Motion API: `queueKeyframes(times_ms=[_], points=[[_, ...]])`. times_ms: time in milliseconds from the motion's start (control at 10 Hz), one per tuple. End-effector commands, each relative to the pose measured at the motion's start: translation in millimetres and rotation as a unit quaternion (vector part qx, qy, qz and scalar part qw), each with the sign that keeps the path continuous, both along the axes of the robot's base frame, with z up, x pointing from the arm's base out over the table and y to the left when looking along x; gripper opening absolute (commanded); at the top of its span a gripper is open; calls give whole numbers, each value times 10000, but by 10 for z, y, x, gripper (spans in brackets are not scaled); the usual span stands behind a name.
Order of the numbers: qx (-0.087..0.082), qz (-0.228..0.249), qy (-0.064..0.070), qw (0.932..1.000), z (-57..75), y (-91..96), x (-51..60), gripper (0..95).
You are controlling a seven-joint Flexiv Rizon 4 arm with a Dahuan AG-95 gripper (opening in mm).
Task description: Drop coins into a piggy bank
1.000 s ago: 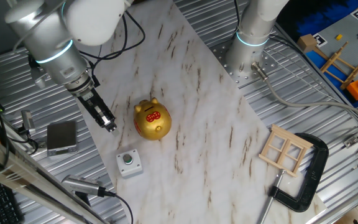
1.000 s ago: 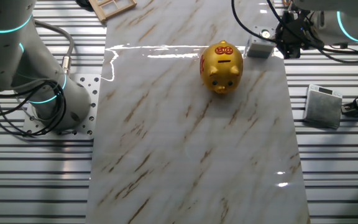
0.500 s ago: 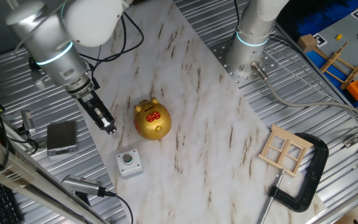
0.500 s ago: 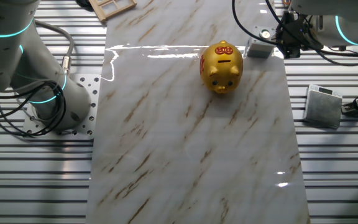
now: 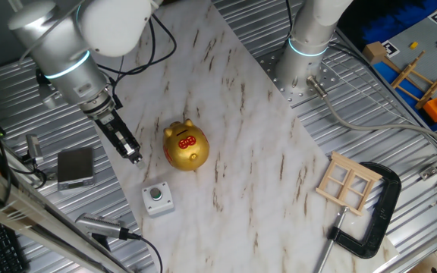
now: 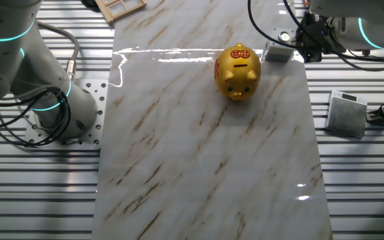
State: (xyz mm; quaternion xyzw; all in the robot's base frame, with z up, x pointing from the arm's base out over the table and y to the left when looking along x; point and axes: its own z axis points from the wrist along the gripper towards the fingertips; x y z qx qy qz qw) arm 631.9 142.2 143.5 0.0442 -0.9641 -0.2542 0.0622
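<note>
On veined marble slab (image 5: 249, 152), glossy rounded gold piggy bank (image 5: 185, 145); slim black hand (image 5: 134, 157) beside, grip indiscernible.

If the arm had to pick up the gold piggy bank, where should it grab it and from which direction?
Probably from above, jaws closing across the flanks of the piggy bank at its rounded middle. It stands upright with the slot on top; the body looks narrowest side to side, and the ears and snout would block an end-to-end grip.

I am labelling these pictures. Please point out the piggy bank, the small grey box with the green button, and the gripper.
piggy bank (image 5: 186, 146): one fixed view, on its gold back.
small grey box (image 5: 158, 199): one fixed view, on its top face.
gripper (image 5: 134, 158): one fixed view, at its fingertips.
</note>
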Motion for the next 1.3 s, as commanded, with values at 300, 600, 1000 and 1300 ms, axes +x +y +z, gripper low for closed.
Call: queueKeyframes(times_ms=[300, 600, 1000, 1300], points=[[91, -186, -105, 9997, 6, -15, -13, 0], [206, -320, -110, 9992, 7, -17, -14, 0], [275, -371, -116, 9989, 2, -8, -11, 0], [290, -371, -163, 9988, -12, 18, -1, 0]])
